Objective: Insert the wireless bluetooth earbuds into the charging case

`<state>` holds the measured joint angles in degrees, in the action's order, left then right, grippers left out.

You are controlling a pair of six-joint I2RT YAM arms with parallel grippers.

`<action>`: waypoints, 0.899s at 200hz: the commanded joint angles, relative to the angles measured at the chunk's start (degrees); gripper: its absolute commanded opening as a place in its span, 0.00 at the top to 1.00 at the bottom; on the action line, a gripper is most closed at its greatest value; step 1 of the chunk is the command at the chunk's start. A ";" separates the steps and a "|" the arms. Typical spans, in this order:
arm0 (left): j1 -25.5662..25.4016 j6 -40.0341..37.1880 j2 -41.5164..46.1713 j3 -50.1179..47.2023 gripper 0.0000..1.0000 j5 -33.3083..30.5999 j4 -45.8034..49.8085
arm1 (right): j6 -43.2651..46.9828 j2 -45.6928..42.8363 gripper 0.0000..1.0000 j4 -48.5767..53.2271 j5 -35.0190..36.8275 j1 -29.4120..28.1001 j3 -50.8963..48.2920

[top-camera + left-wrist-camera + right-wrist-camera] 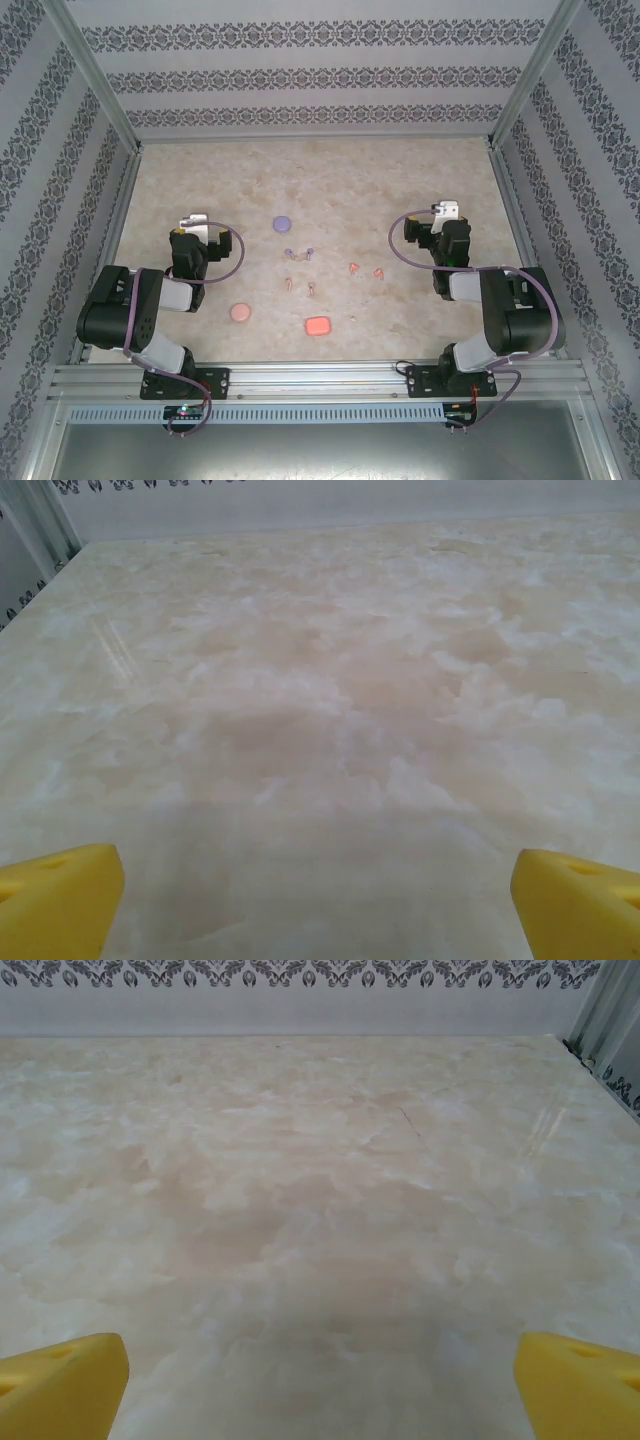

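Six tiny stemmed earbuds lie mid-table in the top view: a purple pair (299,252), a pale pink pair (301,286) and a coral-red pair (365,270). Three closed charging cases sit around them: a purple one (283,222) behind, a pink one (240,312) and a coral-red one (318,326) in front. My left gripper (192,224) hovers left of the earbuds, my right gripper (445,211) to their right. Both are open, their yellow fingertips (60,895) (62,1380) set wide apart over bare tabletop, with nothing between them.
The marbled beige table (420,180) is boxed in by patterned walls and aluminium posts (95,90). Cables loop off both wrists. Bare surface stretches behind the earbuds toward the back wall.
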<state>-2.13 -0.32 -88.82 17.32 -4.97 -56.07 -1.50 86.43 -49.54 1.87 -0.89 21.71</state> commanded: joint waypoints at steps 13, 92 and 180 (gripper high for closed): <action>0.29 -0.50 -0.11 3.61 0.01 2.41 3.77 | -0.05 -0.08 0.02 -1.24 0.28 -0.08 0.51; 2.57 0.67 -0.65 6.89 0.01 7.01 9.56 | -0.39 0.01 0.02 -0.87 -0.22 0.18 0.70; 2.61 2.83 7.33 12.12 0.01 1.42 26.68 | -2.22 -10.22 0.02 14.69 4.28 -0.60 3.95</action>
<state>-0.25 0.49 -86.08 26.50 -0.32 -38.50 -1.63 81.89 -43.83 3.60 -0.91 22.17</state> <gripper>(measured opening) 0.994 0.982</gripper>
